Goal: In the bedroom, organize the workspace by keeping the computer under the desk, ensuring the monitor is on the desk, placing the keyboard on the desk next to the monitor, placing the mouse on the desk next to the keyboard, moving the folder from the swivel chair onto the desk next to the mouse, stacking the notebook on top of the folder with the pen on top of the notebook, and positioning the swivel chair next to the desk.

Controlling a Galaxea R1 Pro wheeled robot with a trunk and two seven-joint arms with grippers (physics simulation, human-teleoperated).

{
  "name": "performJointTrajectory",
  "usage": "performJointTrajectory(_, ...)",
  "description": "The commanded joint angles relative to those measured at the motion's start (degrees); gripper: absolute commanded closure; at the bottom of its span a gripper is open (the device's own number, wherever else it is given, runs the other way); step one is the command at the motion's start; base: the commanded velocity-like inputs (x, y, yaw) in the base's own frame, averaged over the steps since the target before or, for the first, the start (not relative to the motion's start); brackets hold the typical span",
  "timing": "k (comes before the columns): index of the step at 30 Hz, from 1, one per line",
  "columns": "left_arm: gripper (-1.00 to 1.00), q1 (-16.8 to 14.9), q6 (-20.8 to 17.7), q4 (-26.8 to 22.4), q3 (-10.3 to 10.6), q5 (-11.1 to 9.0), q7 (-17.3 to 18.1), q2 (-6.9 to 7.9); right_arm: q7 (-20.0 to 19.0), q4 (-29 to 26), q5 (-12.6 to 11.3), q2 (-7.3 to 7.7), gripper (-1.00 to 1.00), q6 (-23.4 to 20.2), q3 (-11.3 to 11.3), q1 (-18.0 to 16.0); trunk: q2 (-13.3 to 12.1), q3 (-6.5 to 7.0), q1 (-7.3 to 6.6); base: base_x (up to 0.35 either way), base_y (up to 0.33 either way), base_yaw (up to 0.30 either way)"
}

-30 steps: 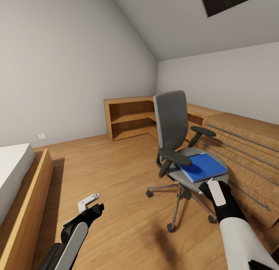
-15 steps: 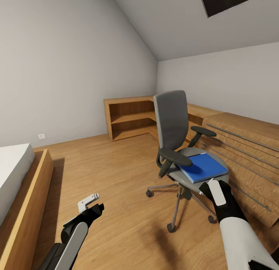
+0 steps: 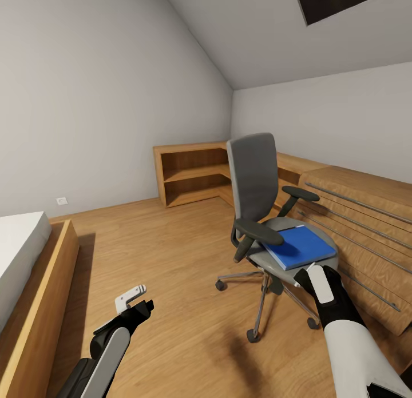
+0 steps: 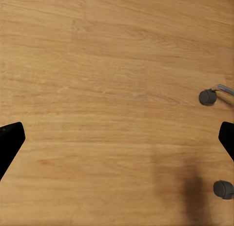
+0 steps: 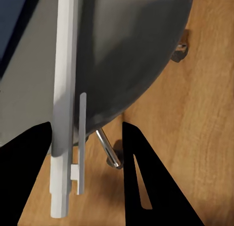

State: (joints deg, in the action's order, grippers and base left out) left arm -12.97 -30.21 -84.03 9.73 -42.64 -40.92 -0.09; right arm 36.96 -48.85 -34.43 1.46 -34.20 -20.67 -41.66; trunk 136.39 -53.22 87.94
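The grey swivel chair point(image 3: 254, 175) stands on the wood floor at centre right, and the blue folder point(image 3: 298, 246) lies flat on its seat point(image 5: 122, 50). My right gripper point(image 3: 312, 272) hovers at the seat's front edge, just short of the folder, shut on a thin white pen point(image 5: 63, 114) that sticks out past the fingers. Low at the left, my left gripper point(image 3: 134, 299) hangs open and empty over bare floor point(image 4: 117, 138), with two chair castors point(image 4: 207, 97) to one side. The desk, monitor, keyboard and mouse are out of view.
Light-wood cabinets with long bar handles point(image 3: 360, 226) run along the right wall behind the chair. An open wooden shelf unit point(image 3: 191, 175) fills the far corner. A bed in a wooden frame point(image 3: 34, 272) lines the left side. Open floor lies between bed and chair.
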Motion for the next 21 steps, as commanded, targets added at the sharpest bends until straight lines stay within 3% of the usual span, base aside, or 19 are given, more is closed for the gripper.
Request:
performJointTrajectory(1,-1.0,0.0,-0.1,-0.1,0.0,-0.4,-0.5,0.01,0.5,3.8,-0.1,0.03,1.0,-0.5,0.0,0.0,0.0,-0.07,0.0,0.0,0.0,0.0)
performJointTrajectory(21,-1.0,0.0,-0.1,-0.1,0.0,-0.4,-0.5,0.01,0.6,3.8,-0.1,0.03,1.0,-0.5,0.0,0.0,-0.8,0.29,-0.44,0.0,0.0,0.0)
